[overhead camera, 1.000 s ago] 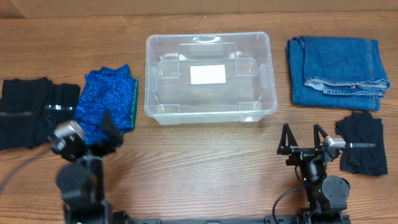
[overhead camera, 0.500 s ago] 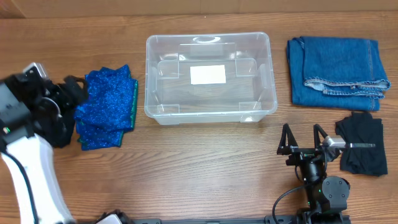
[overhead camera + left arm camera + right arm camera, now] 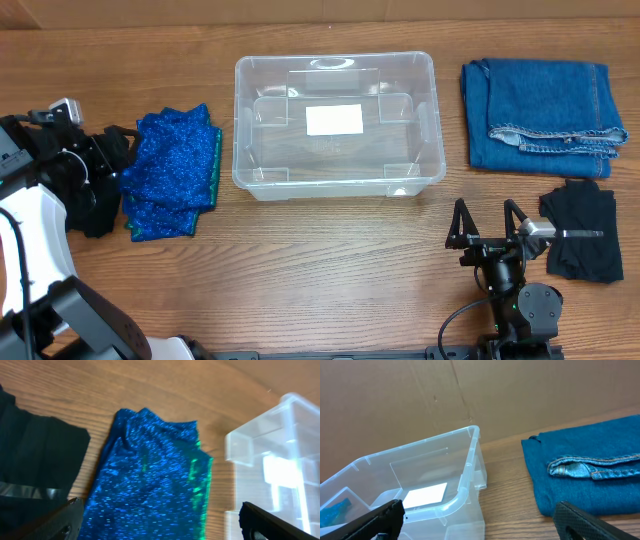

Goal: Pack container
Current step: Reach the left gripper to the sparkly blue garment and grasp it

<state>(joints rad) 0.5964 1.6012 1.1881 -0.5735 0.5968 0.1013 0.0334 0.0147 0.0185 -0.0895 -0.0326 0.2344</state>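
The clear container (image 3: 240, 130) stands empty at the table's middle back, a white label (image 3: 334, 119) on its bottom. It also shows in the left wrist view (image 3: 250, 445) and the right wrist view (image 3: 465, 491). A sparkly blue cloth (image 3: 172, 172) lies folded to its left. My left gripper (image 3: 122, 160) is open at the cloth's left edge and well above it; nothing lies between its fingers (image 3: 162, 527). My right gripper (image 3: 486, 218) is open and empty at the front right, facing the container's near right corner (image 3: 480, 527).
Folded jeans (image 3: 543, 115) lie at the back right and also show in the right wrist view (image 3: 590, 475). A black garment (image 3: 580, 232) lies in front of them, beside my right arm. Another black garment (image 3: 35, 460) lies left of the blue cloth, mostly under my left arm.
My left arm has swung from the table's front up to the left edge, and its gripper now faces the blue cloth. The right arm has not moved.
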